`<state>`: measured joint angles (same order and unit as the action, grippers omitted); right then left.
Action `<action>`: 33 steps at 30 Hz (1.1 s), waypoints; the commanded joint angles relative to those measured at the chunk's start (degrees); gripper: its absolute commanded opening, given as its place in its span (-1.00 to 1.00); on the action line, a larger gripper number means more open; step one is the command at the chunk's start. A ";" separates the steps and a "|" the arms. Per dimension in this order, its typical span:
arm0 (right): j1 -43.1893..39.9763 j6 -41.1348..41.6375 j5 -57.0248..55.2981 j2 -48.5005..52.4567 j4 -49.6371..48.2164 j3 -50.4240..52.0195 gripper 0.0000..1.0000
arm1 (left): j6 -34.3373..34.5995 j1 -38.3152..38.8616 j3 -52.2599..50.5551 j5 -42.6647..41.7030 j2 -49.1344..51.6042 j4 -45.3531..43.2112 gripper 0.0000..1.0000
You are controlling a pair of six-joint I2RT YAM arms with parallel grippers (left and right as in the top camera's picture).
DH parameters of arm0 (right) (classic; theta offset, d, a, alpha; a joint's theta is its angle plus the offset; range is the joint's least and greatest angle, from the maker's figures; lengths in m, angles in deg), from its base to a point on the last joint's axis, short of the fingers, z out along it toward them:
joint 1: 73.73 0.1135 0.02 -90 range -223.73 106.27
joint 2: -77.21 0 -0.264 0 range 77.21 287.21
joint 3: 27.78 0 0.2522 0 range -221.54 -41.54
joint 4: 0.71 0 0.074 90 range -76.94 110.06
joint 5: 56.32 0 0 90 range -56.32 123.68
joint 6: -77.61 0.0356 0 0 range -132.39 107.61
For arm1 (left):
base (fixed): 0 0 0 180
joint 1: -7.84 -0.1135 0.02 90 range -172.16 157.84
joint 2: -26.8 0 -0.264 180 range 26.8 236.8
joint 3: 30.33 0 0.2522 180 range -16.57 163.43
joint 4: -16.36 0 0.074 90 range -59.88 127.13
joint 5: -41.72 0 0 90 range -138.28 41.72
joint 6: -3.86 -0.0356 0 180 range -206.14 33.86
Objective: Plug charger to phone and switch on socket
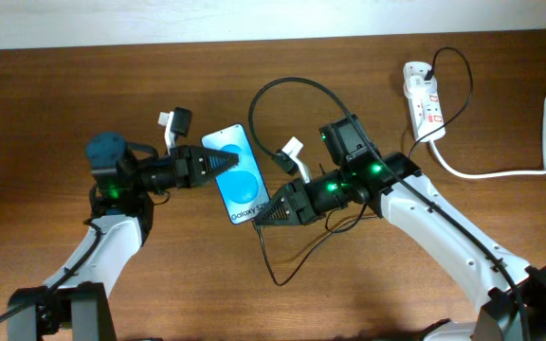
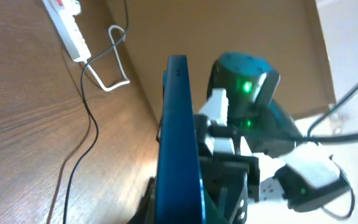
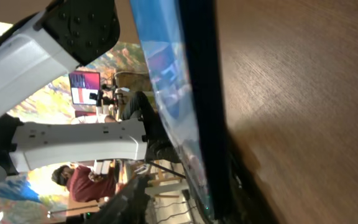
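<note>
**Phone pinched at mid-table; socket at the far right**

A slim rectangular black-edged phone [image 1: 240,180], with a bright blue screen, a round pattern and dark "Galaxy S25" lettering, is noted near the middle of the brown wooden table [image 1: 64,95]. It is set at a slant, lettering end toward the robot.

Its far left edge is pinched by the left gripper [image 1: 224,163]. In the left wrist view the phone [image 2: 178,143] is seen edge-on, rising from between the fingers.

The right gripper [image 1: 262,216] is placed at the lettering end. Whether its jaws are spread or pressed together cannot be told. In the right wrist view only the phone's dark edge and glossy screen [image 3: 197,93] are seen, close up.

The charger [image 1: 292,80], a long thin black cable, is looped beyond the right arm. Its plug tip cannot be made out.

The socket [image 1: 423,99], a small white elongated power strip with red marks, lies well apart from the phone. Its thick white cord [image 1: 500,173] is trailed toward the right edge.
</note>
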<state>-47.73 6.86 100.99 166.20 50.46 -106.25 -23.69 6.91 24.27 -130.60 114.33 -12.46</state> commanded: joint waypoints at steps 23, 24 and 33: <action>-0.52 -10.12 -3.06 -0.50 8.17 -1.36 -0.39 | 9.99 0.61 -0.07 10.14 -1.03 -0.22 -1.00; -0.52 -9.92 -3.06 -0.50 8.00 -1.36 -0.46 | 9.99 0.61 -0.07 10.10 -1.03 -0.20 -1.00; -0.57 -8.20 -3.08 -0.50 5.03 -1.36 -0.81 | 8.22 0.61 -0.07 7.41 -1.03 -0.20 -1.00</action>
<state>-47.93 -1.60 98.06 166.20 56.06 -106.58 -14.73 7.46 24.25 -120.97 114.33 -12.33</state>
